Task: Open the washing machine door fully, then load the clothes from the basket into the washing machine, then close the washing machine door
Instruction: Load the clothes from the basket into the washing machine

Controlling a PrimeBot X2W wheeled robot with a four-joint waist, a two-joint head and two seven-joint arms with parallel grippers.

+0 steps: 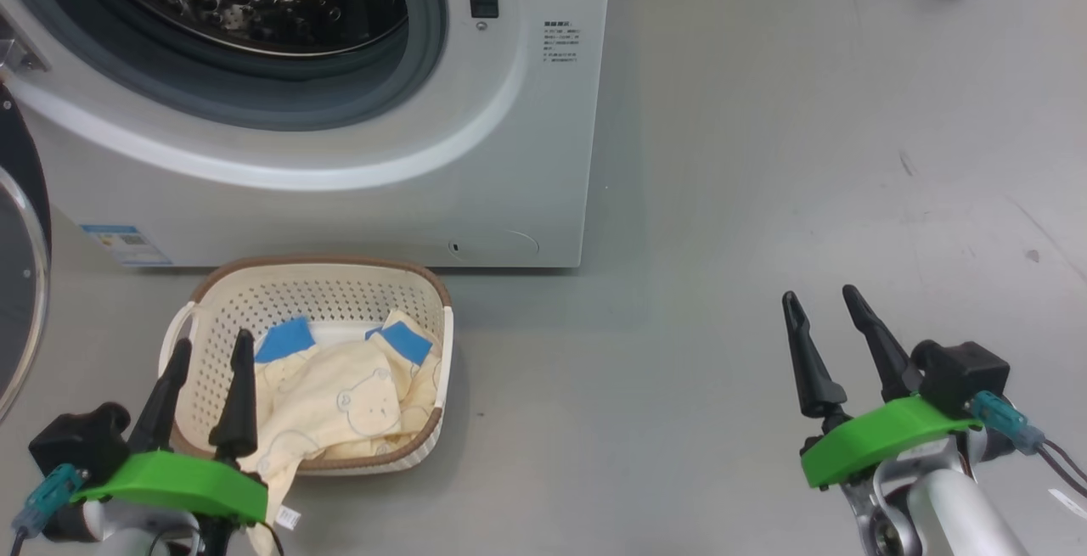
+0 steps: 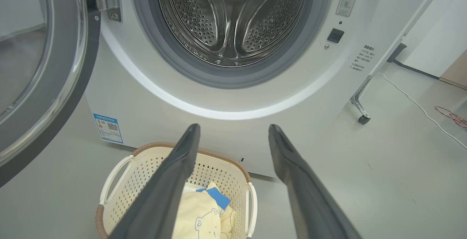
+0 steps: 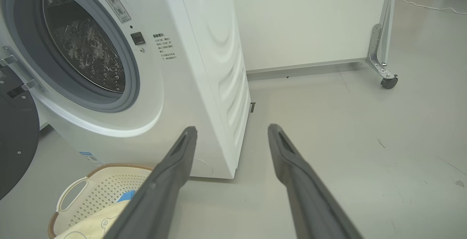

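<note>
So, the door (image 1: 13, 157) is swung wide left and the clothes (image 1: 348, 395) sit in the basket (image 1: 323, 263) right under the washing machine (image 1: 340, 191) mouth — short lift. Your left gripper (image 1: 212, 339) hovers spread and empty at the basket; right gripper (image 1: 819, 294) is released too, parked aside.

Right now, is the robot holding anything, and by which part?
Nothing is held. The left gripper and right gripper are both open and empty; the clothes lie in the basket.

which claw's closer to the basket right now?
Left. The left claw is open at the near-left corner of the basket, right by the clothes. The right claw, also open, is over the floor, well off to the basket's right.
</note>
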